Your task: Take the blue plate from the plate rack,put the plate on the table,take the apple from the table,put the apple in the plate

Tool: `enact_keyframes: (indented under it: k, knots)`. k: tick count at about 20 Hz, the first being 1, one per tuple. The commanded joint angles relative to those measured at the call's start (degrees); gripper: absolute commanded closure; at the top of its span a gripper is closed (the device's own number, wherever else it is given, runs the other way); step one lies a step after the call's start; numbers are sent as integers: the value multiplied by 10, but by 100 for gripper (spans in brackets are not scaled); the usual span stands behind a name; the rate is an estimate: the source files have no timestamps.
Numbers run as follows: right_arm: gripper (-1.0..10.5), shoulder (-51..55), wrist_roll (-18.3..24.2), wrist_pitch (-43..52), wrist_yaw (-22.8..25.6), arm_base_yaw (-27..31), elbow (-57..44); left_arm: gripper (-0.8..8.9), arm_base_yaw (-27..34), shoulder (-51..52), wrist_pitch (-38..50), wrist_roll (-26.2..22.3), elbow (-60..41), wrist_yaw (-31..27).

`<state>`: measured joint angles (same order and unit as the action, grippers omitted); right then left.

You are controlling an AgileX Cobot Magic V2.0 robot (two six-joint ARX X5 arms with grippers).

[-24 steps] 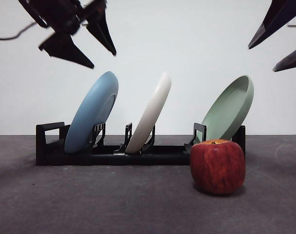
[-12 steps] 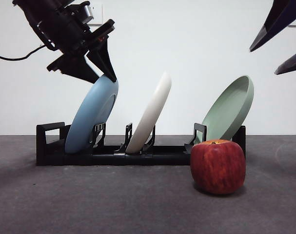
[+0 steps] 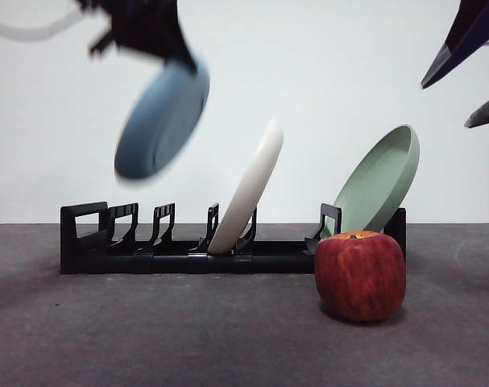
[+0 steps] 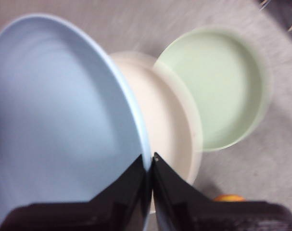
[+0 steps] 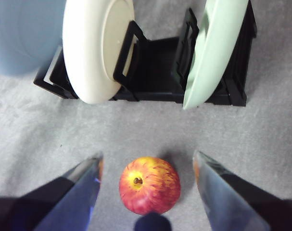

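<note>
The blue plate [image 3: 162,121] hangs tilted in the air above the left end of the black plate rack [image 3: 180,262], clear of its slots. My left gripper [image 3: 186,61] is shut on the plate's upper rim; the left wrist view shows its jaws [image 4: 150,160] pinching the rim of the blue plate [image 4: 64,106]. The red apple [image 3: 360,276] stands on the table [image 3: 147,330] in front of the rack's right end. My right gripper [image 5: 147,155] hovers open high above the apple [image 5: 148,185], which lies between its jaws in the right wrist view.
A cream-white plate [image 3: 248,189] leans in the rack's middle slot and a pale green plate [image 3: 379,181] in its right end. The left slots of the rack stand bare. The right gripper [image 3: 447,103] shows at the top right corner.
The left gripper came down onto the blue plate's top rim, shut on it and lifted it up out of the rack. The right gripper barely moved.
</note>
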<state>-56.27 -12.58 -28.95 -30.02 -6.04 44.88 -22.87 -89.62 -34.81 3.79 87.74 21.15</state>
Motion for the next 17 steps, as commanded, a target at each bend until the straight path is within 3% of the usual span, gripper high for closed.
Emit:
enact_keyframes:
  k: [1,5,9,14,17]
  knots:
    - [631,6,5,1,-1,-1,2,822,-27,54,-45,-45,41,-1]
    - [631,13,5,1,0,-1,2,821,-81,164,-150,-85,72,-34]
    - [631,13,5,2,0,-1,2,821,-155,271,-259,-89,72,-183]
    - [631,13,7,2,1,-1,2,821,-268,334,-349,-23,68,-282]
    - [631,13,7,2,4,-1,2,821,-343,344,-359,28,16,-333]
